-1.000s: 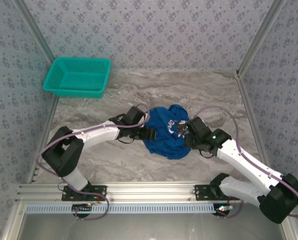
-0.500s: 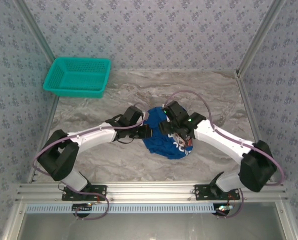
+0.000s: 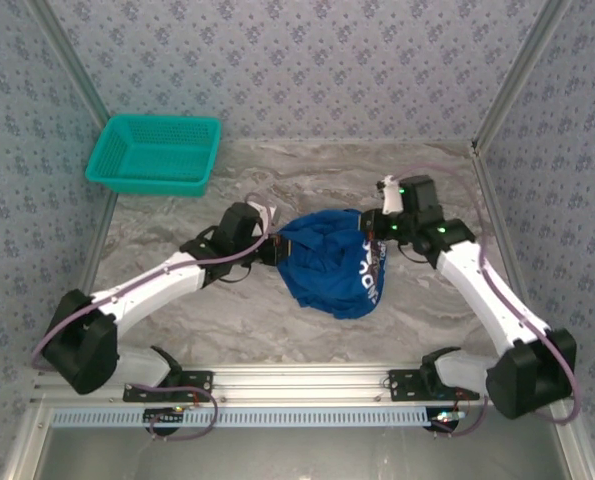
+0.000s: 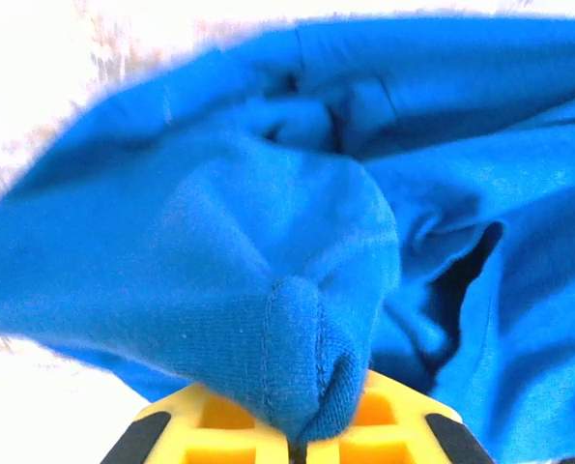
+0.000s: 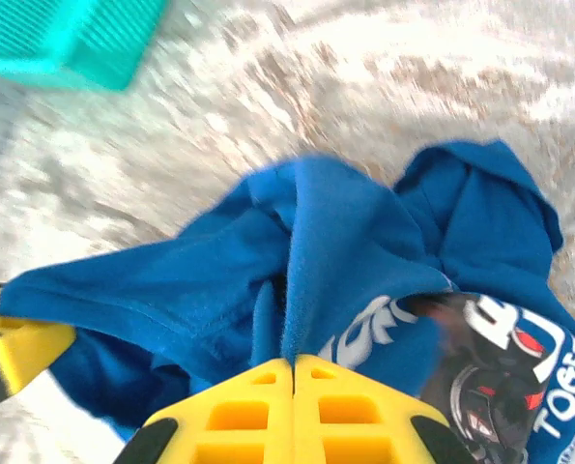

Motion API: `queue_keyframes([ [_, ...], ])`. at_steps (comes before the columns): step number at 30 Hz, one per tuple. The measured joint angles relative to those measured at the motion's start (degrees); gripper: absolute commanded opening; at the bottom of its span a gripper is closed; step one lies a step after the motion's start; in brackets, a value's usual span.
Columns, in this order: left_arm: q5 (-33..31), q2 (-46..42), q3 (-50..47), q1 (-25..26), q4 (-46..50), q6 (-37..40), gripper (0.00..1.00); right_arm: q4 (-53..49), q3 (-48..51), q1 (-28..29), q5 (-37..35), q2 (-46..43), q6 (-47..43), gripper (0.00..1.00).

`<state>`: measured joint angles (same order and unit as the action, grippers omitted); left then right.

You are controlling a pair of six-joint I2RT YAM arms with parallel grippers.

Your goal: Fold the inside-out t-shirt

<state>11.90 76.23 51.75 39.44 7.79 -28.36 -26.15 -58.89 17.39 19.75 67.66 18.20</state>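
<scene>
The inside-out t-shirt (image 3: 327, 265) is a royal-blue bunch in the middle of the marble table, pulled out sideways between both arms. My left gripper (image 3: 275, 248) is shut on the shirt's left edge; in the left wrist view its yellow fingers (image 4: 210, 425) pinch a stitched fold of the t-shirt (image 4: 219, 242). At the shirt's upper right corner my right gripper (image 3: 369, 228) is shut on it. In the right wrist view the right gripper (image 5: 294, 365) clamps a ridge of the t-shirt (image 5: 345, 232), beside a dark and white print (image 5: 500, 372).
A teal mesh basket (image 3: 155, 152) stands at the back left against the patterned wall, and its corner (image 5: 65, 39) is in the right wrist view. Bare marble table (image 3: 307, 180) lies behind the shirt and in front of it (image 3: 277, 335).
My right gripper left the top of the shirt, swung back and to the right and shut on fabric. The left gripper drew left, and the shirt stretched wider between them.
</scene>
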Motion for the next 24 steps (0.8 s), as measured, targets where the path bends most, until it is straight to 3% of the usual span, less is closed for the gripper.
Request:
queue_keyframes([
  [4,-1.3,-4.8,3.5,-1.6,0.5,4.3,0.0,0.4,0.2,-5.6,3.7,-5.2,3.0,0.03],
  [10,-0.5,-8.0,4.6,-2.5,0.7,8.5,0.0,-6.7,1.2,-6.1,-9.8,-2.1,3.3,0.43],
  [14,1.8,-5.0,4.9,-2.5,1.8,9.6,0.0,-8.6,2.1,2.6,-17.1,-2.4,-0.7,0.5],
  [18,3.5,-2.7,5.7,-2.5,3.3,10.3,0.0,-4.3,2.8,12.6,-15.1,-5.7,-7.2,0.56],
  [20,4.0,-2.7,6.2,-2.5,4.0,10.6,0.0,-2.5,2.8,14.9,-13.9,-5.3,-9.6,0.65],
  [24,4.5,-2.7,7.6,-2.5,4.3,11.1,0.0,-0.7,2.8,20.1,-13.9,-0.3,-15.4,0.64],
])
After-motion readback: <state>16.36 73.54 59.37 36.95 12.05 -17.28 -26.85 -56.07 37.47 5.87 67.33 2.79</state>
